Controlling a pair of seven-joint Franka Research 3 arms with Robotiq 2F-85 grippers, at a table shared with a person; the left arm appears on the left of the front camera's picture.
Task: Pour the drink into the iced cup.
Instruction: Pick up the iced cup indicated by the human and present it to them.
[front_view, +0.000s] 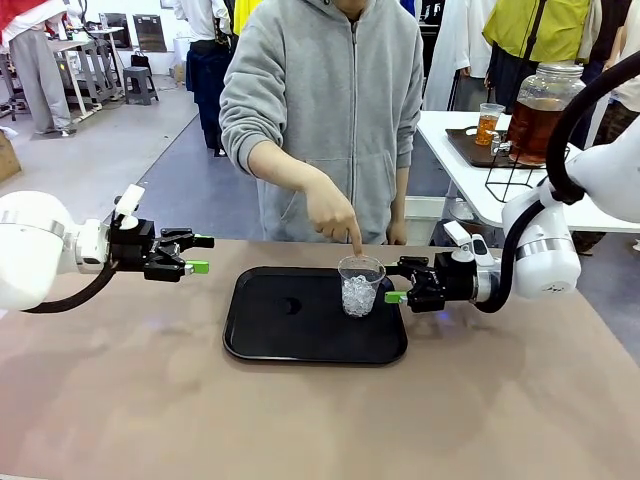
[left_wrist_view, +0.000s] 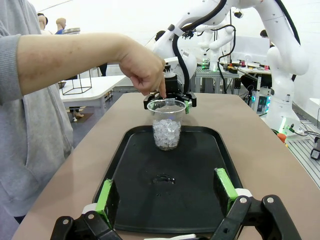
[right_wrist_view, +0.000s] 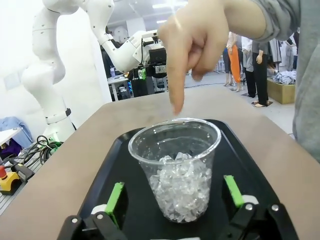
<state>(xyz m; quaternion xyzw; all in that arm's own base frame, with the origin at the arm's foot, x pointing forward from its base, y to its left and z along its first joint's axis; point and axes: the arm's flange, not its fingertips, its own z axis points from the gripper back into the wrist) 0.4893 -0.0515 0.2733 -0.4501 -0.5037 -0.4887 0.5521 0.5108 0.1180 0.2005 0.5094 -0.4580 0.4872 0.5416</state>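
Worktop, brown, carries one black tray set between the two arms. The iced cup, clear plastic and roughly half full of ice, stands upright at the right end of the tray, towards its far edge. A small wet mark lies on the tray floor near its middle. The person's hand reaches over from the far side with the index finger pointing straight down at the cup's rim; whether fingertip and rim make contact cannot be told. Left jaws are spread wide and hold nothing, hovering above the worktop off the tray's left end, well apart from the cup, green pads facing along the tray. Right jaws are likewise spread wide and hold nothing, level with the cup and just beside it on its right; in the right wrist view the pads show on either side of the cup's lower half with a gap on each side. The drink, amber-brown, sits in a large clear jar on a wire stand on a separate white worktop behind the right arm, well apart from the cup
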